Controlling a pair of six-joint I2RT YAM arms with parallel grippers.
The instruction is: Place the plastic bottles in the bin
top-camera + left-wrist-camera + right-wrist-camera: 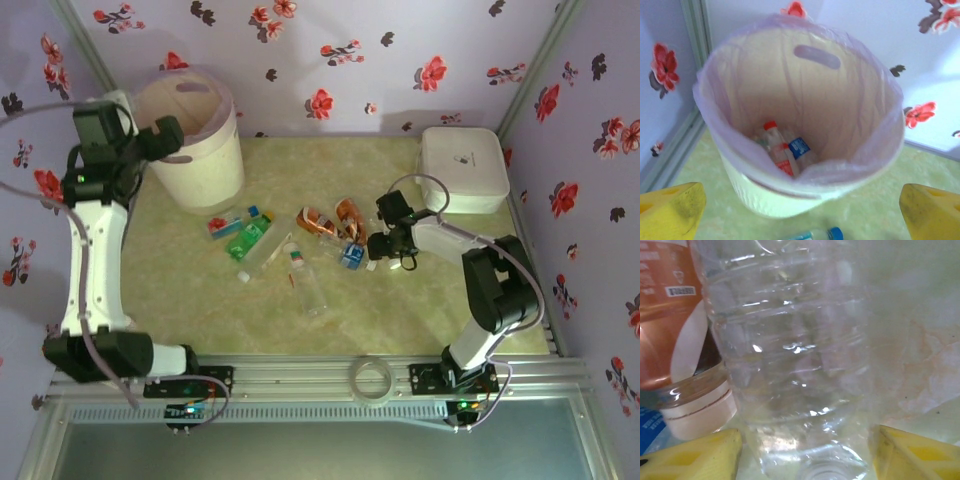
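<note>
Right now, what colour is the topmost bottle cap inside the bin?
Red; the cap in the bin shows best in the left wrist view.

This is a robot test booth in a lab, dressed up a little like a home. Two arms (90, 250) (490, 290) are bolted to a metal rail (300, 380) at the near edge of a table (400, 320). Flowered lilac walls (400, 40) with metal corner posts (530, 70) close it on the left, right and far sides. A bin (205, 165) and a box (462, 170) stand at the far side.
</note>
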